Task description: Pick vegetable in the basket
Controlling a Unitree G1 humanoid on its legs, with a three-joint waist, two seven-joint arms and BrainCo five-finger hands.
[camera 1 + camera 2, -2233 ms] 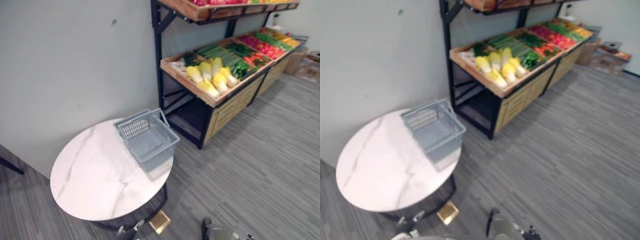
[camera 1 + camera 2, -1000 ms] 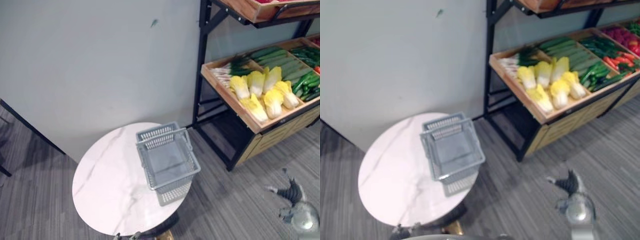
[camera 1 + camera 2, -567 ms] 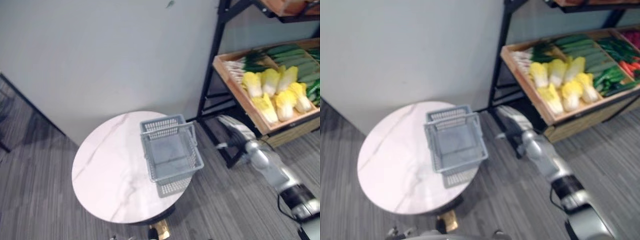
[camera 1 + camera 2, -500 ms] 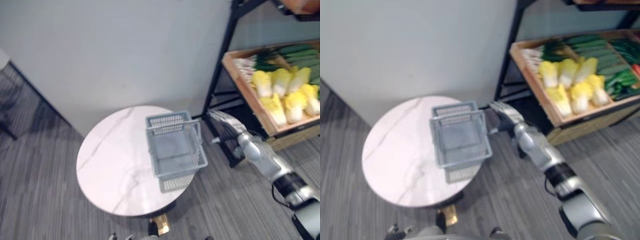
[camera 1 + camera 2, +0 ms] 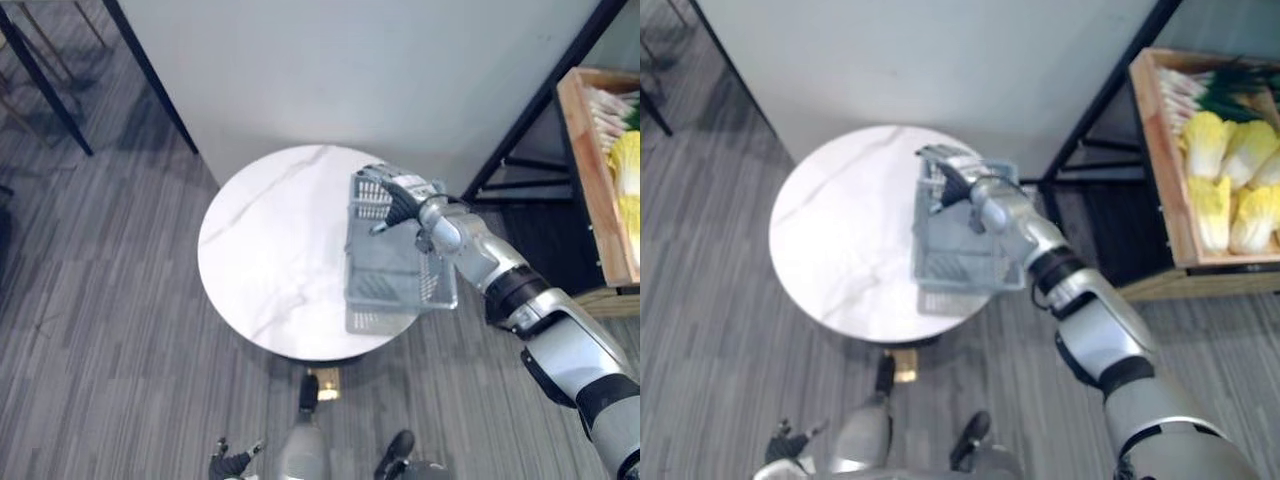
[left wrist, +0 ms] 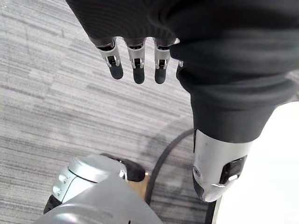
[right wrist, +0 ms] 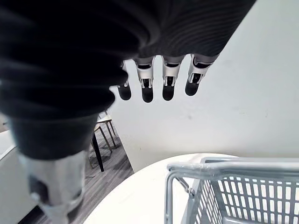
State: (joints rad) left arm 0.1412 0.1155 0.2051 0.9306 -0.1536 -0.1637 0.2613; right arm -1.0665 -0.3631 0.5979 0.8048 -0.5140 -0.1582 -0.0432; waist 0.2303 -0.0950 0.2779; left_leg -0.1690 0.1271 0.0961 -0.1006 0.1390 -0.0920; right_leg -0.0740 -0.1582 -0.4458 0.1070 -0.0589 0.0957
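Observation:
An empty grey plastic basket (image 5: pixel 398 272) stands on the right part of a round white marble table (image 5: pixel 270 250). My right hand (image 5: pixel 398 197) hovers over the basket's far end, fingers straight and holding nothing; the right wrist view has the fingers (image 7: pixel 163 86) above the basket's rim (image 7: pixel 233 167). Pale yellow cabbages (image 5: pixel 1230 190) lie in a wooden crate (image 5: pixel 1160 190) on the shelf to the right, apart from the hand. My left hand (image 6: pixel 135 60) hangs low over the floor with straight fingers.
A black shelf frame (image 5: pixel 540 110) rises between the table and the crate. A grey wall (image 5: pixel 350 70) stands behind the table. Dark chair legs (image 5: pixel 45 75) show at the far left. Striped grey floor (image 5: pixel 100 330) surrounds the table.
The camera has swung, so the table now sits mid-view and the shelf at the right edge. My right hand went from low near my body to above the basket's far end.

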